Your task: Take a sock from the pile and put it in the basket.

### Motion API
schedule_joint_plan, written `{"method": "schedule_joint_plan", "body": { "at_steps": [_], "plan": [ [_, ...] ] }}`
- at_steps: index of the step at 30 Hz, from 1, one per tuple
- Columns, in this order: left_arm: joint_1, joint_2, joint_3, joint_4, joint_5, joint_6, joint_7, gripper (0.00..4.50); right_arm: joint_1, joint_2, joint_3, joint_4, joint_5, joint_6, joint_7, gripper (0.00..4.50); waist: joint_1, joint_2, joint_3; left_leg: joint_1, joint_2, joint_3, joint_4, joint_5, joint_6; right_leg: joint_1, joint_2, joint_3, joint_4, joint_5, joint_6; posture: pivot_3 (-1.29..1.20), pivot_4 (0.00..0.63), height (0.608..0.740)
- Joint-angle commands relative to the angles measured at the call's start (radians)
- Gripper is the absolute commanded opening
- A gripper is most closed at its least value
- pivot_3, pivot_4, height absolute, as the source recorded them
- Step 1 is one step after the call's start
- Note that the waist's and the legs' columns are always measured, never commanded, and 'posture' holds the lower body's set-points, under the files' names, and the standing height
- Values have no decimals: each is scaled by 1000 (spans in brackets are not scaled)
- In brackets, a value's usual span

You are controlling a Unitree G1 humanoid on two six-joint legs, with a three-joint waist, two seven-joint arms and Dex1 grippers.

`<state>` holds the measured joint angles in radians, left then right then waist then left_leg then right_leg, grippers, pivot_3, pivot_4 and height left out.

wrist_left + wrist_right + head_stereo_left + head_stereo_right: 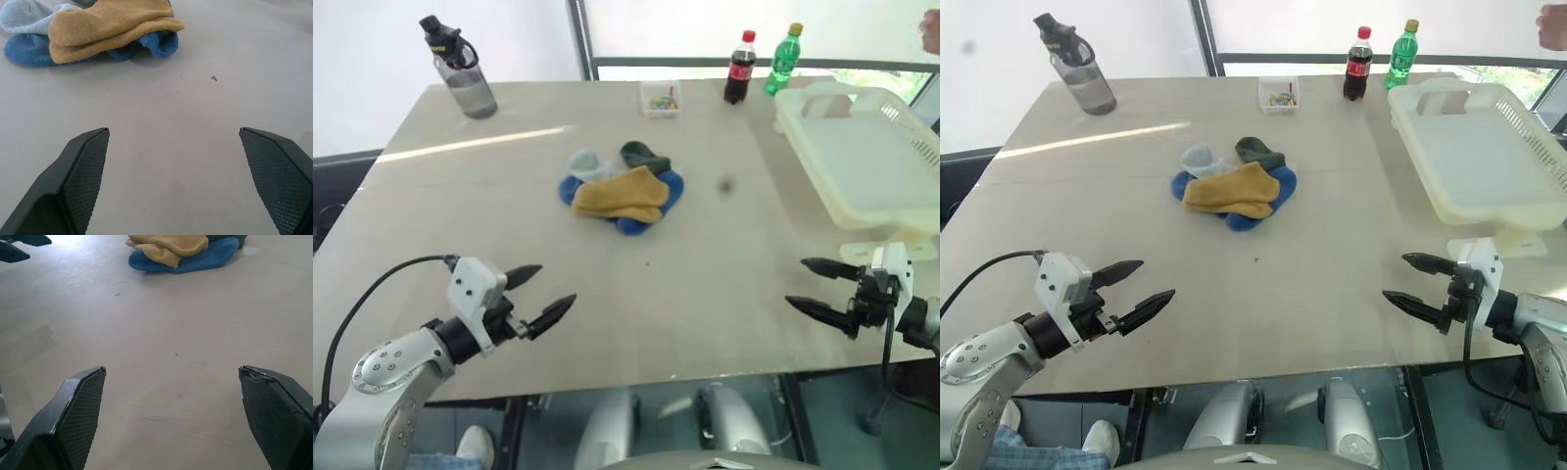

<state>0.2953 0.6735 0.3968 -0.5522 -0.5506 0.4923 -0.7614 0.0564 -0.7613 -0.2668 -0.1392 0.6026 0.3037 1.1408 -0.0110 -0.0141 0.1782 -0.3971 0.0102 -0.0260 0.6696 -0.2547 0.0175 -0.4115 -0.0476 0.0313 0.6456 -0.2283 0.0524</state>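
The pile [623,190] of socks lies in the middle of the table: a mustard yellow sock [105,25] on top of blue ones, with a light grey and a dark green one behind. The pale cream basket [862,157] with slotted sides stands at the table's right edge. My left gripper [546,292] hovers open over the near left part of the table, well short of the pile. Over the near right part my right gripper [808,285] is open too, just in front of the basket. Both are empty.
A grey water bottle [462,70] stands at the far left corner. A small clear box [661,98], a cola bottle [739,69] and a green bottle [783,59] line the far edge. The table's near edge runs just below both grippers.
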Motion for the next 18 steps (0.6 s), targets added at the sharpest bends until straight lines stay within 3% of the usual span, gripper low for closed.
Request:
{"method": "schedule_joint_plan", "body": {
  "at_steps": [1,18],
  "plan": [
    [-3,18,34,-17,-19,-5,-10,4500,-12,-4,-33,-31,10,-13,-10,4442,0,0,0,0,0,0,0,0,0,0,0,0,0,0,0,0,150,740],
    [-17,20,40,-16,-42,-9,-9,4500,-41,8,-9,-51,9,6,-52,4442,0,0,0,0,0,0,0,0,0,0,0,0,0,0,0,0,150,740]
  ]
}}
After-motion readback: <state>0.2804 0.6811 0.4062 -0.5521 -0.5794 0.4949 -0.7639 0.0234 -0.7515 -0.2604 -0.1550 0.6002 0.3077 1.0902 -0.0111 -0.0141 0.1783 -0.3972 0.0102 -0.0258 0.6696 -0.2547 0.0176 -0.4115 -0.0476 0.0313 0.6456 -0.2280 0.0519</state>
